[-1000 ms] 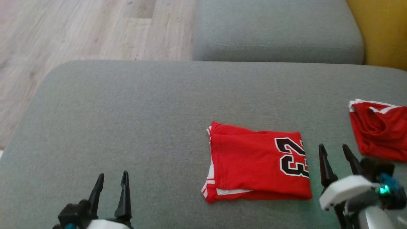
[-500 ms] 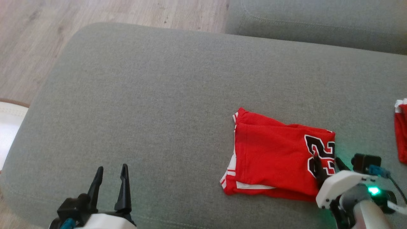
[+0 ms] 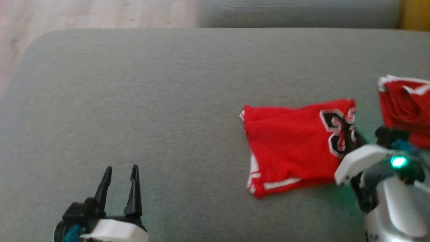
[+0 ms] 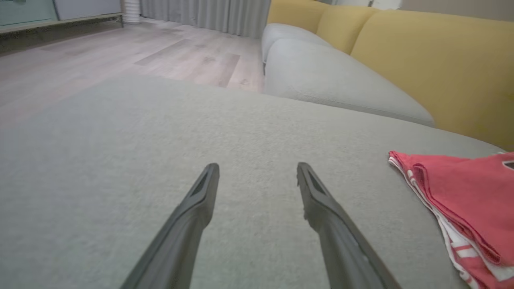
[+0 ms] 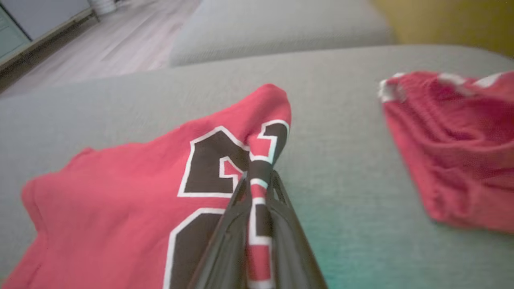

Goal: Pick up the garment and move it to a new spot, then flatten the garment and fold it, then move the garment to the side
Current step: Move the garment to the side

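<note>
Head view: I'm seeing the garment [image 3: 289, 144], red, folded, black number showing, lying right of centre on the grey cushion [image 3: 134, 101]. R gripper [image 3: 349, 136] is sitting at its right edge, over the number. Second red piece [image 3: 404, 107] is lying just beyond, w/ a narrow strip of bare cushion btwn the two. L gripper [image 3: 121, 171] is hanging low left, well apart from the garment, w/ lots of bare cushion around it. Cushion's far edge is running along the top, wood floor [image 3: 84, 13] past its left corner.

L wrist view: fingers are standing wide apart, nothing btwn them, bare fabric ahead. Garment's striped edge is showing at right.

R wrist view: fingers are pinching together on a ridge of the garment by the number. That edge is standing up in a peak, the rest is lying flat.
</note>
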